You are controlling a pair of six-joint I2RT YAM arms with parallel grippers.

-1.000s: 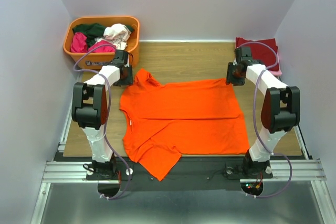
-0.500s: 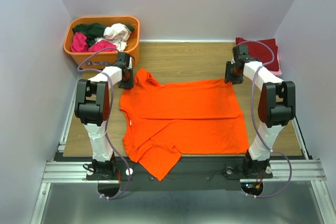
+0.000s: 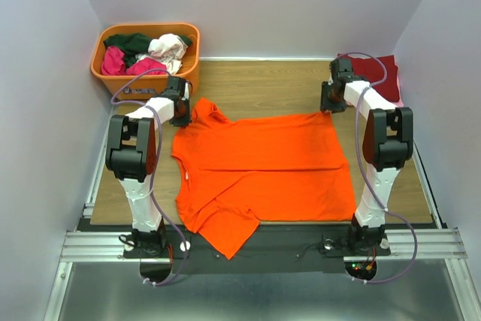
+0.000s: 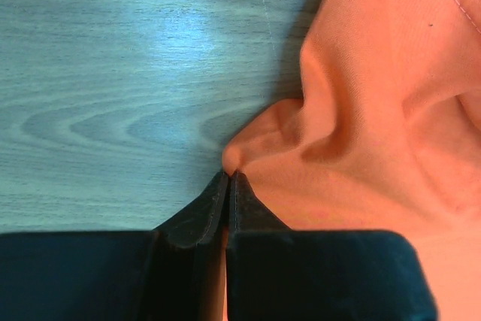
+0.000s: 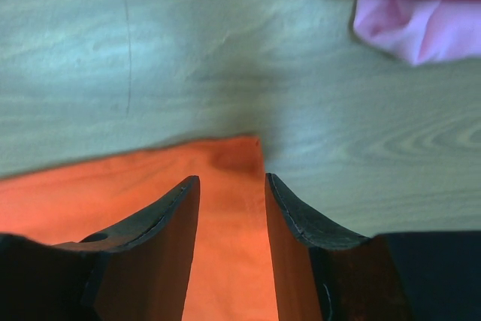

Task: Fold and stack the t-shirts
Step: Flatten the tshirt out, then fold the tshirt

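Left claw (image 4: 228, 177) is clamped on a pinch of the orange t-shirt (image 4: 376, 110). The right claw (image 5: 231, 179), jaws apart, straddles its corner: close deep, then lift both evenly.

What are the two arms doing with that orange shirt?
An orange t-shirt lies spread on the table. The left gripper is shut on a pinch of cloth at its far left. The right gripper stands open over the far right corner, not yet gripping. A dark red shirt lies on a pink shirt at the far right. More shirts wait in the orange tub.
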